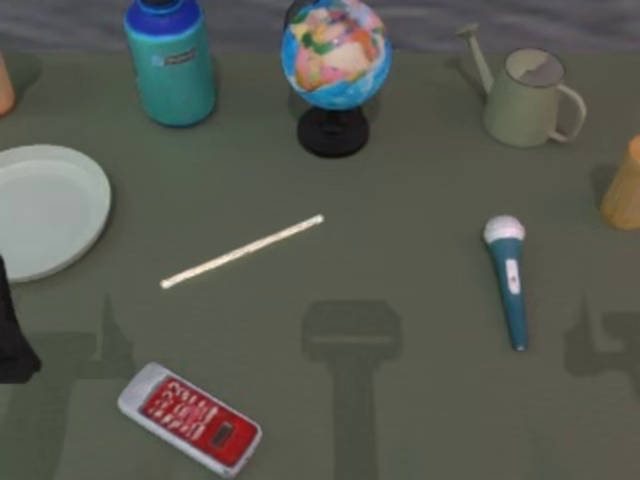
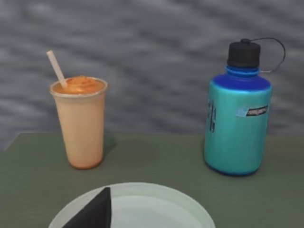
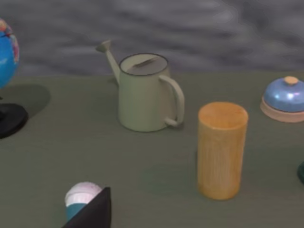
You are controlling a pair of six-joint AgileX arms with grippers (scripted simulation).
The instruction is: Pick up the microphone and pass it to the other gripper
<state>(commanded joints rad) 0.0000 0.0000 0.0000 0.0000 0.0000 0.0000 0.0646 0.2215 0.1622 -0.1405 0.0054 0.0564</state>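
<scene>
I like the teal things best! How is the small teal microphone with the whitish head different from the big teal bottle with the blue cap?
The small teal microphone with the whitish rounded head lies flat on the table's right side; the big teal bottle with the blue cap stands upright at the back left. The microphone is slim and tapering, the bottle wide and round. The microphone has a white side strip, the bottle a small label. Both are teal, and neither is held.

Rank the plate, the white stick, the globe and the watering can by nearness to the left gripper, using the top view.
From the left gripper, at the left edge:
1. Plate, left side.
2. White stick, centre-left.
3. Globe, back centre.
4. Watering can, back right.
</scene>
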